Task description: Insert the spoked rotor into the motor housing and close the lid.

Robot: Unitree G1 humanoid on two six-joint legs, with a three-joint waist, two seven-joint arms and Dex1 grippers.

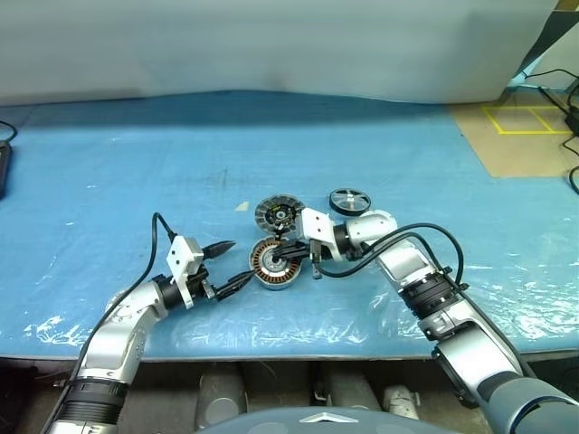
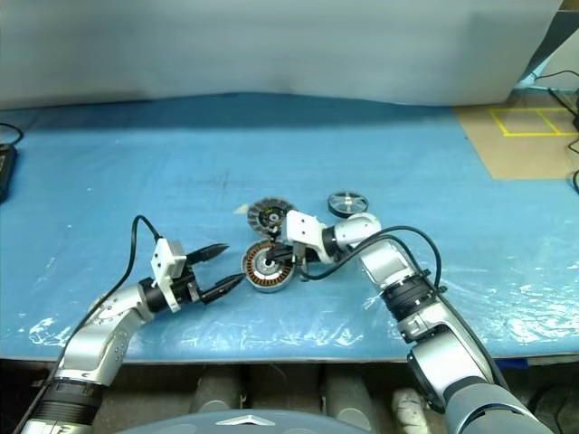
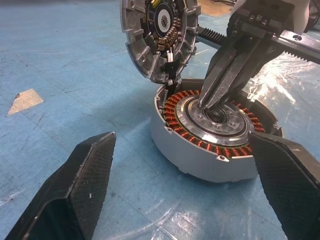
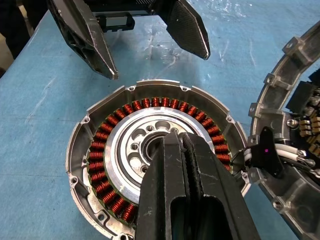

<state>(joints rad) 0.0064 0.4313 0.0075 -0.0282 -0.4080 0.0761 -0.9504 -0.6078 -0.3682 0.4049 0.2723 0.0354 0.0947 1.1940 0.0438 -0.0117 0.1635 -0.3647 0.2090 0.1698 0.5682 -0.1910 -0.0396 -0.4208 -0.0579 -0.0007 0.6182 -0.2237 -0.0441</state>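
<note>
Looking down from the head camera, the motor housing (image 1: 274,264) is sitting just below the middle of the frame on the blue table cover (image 1: 109,163), with the lid (image 1: 278,213) propped directly above it and the spoked rotor (image 1: 350,201) lying apart at centre right, untouched. The left gripper (image 1: 229,264) is waiting left of the housing with its fingers spread wide and holding nothing, while the right gripper (image 1: 288,253) is reaching in from the right with its fingers pressed together, empty, over the housing's centre. In the left wrist view the housing (image 3: 215,135) is showing a thick cast wall around copper windings, so it is probably heavy and stiff, and the lid (image 3: 159,35) is standing tilted at the upper middle, tethered by thin wires (image 3: 170,75) that look fragile. In the right wrist view the closed fingers (image 4: 187,195) are rising from the bottom onto the pale hub (image 4: 150,150), with the lid (image 4: 295,130) at the right edge. The rotor is looking light and rigid but smooth; its flat rim seems the safest place to pinch, avoiding the thin spokes and windings.
</note>
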